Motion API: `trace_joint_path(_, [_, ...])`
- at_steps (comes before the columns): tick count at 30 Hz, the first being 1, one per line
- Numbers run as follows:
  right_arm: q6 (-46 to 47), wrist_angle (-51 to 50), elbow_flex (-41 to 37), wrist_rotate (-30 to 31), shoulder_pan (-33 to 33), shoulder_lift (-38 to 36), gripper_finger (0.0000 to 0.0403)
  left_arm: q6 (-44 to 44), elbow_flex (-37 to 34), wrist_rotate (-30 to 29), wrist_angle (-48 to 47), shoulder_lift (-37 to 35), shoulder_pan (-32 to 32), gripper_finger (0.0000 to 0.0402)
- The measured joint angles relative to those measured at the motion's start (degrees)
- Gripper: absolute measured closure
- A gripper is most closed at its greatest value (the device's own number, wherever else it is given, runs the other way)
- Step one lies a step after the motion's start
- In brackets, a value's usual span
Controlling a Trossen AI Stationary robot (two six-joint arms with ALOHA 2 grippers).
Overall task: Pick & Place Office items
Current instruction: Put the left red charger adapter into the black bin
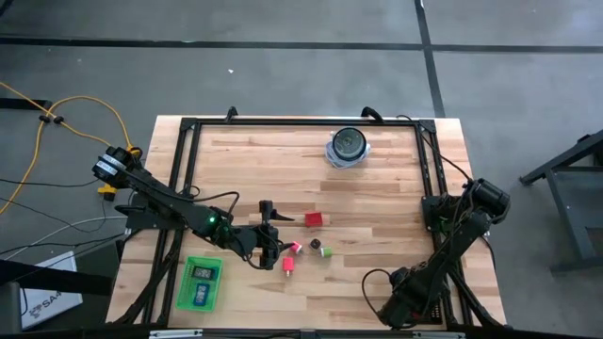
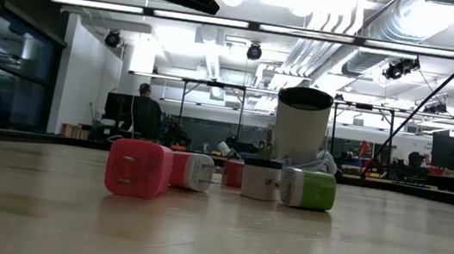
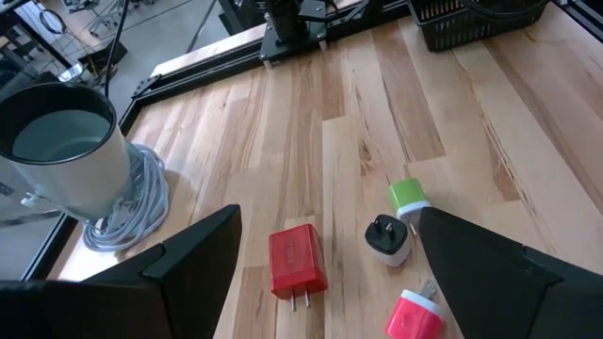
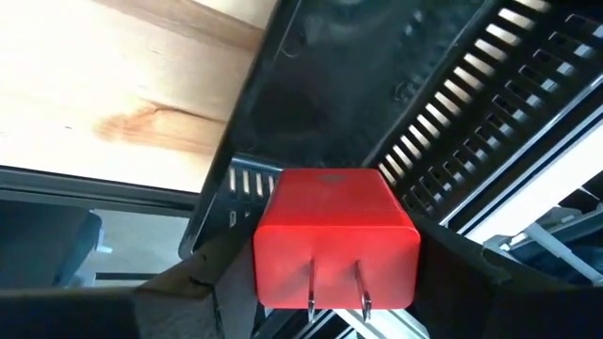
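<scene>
My right gripper (image 1: pixel 403 306) hangs at the table's near right corner over a black slotted basket (image 4: pixel 471 113), shut on a red plug block (image 4: pixel 334 235). My left gripper (image 1: pixel 273 229) hovers open at mid-table, just left of the loose items. On the wood ahead of it lie a red block (image 3: pixel 297 262), a white-and-black plug (image 3: pixel 388 238), a green-and-white one (image 3: pixel 408 198) and a pink one (image 3: pixel 415 315). Another pink piece (image 1: pixel 287 265) sits nearer the front edge. A green tray (image 1: pixel 201 282) holds small teal and blue pieces. My right gripper pinches the red plug block between its two fingers, one on each of two opposite side faces (image 4: pixel 407 254). The fingers slant steeply downward. The block's two metal prongs (image 4: pixel 337 287) point back toward the wrist, and the block is clear of the basket below.
A white cup with a dark rim (image 1: pixel 348 146) stands on a coil of pale cable at the far side. A black frame rail (image 1: pixel 184 179) runs around the wooden top. The black basket (image 1: pixel 435 309) fills the near right corner.
</scene>
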Motion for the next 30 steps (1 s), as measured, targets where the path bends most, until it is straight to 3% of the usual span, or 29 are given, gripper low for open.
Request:
trace_joint_path(19, [6.4, 0.8, -0.5, 10.0, 3.8, 0.2, 0.0192, -0.8, 0.0, 1.1, 0.0, 0.0, -0.2, 0.0085])
trace_joint_path(30, [7.2, 3.1, -2.7, 10.2, 3.8, 0.2, 0.0188, -1.3, 0.0, 1.5, 0.0, 0.0, -0.2, 0.0085])
